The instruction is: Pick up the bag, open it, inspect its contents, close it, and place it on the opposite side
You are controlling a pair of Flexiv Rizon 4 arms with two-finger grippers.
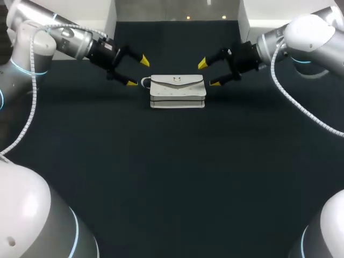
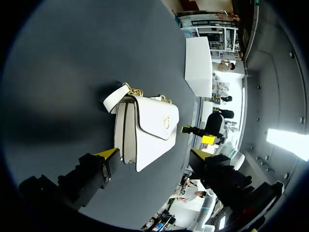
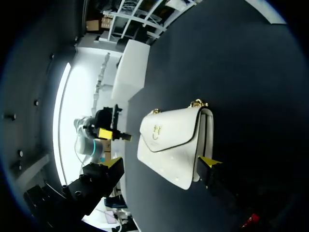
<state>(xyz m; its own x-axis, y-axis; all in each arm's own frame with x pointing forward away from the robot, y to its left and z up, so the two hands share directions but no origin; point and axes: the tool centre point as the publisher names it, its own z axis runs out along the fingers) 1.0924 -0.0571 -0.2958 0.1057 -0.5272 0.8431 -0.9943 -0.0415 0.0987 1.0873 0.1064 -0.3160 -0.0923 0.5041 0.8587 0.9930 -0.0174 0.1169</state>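
A white handbag (image 1: 177, 91) stands upright on the dark table at the far middle, its flap down over a gold clasp. A short white strap with gold chain links (image 2: 126, 92) sticks out at its left end. My left gripper (image 1: 137, 71) is open just left of the bag, with its nearer fingertip close to the strap. My right gripper (image 1: 208, 73) is open just right of the bag. Neither touches it. In the left wrist view the bag (image 2: 145, 130) lies ahead of the open gripper (image 2: 153, 154). The right wrist view shows the bag (image 3: 169, 145) ahead of the gripper (image 3: 161, 162).
The dark table top (image 1: 172, 177) stretches wide in front of the bag and to both sides. White panels (image 1: 97, 13) stand at the back corners behind the arms.
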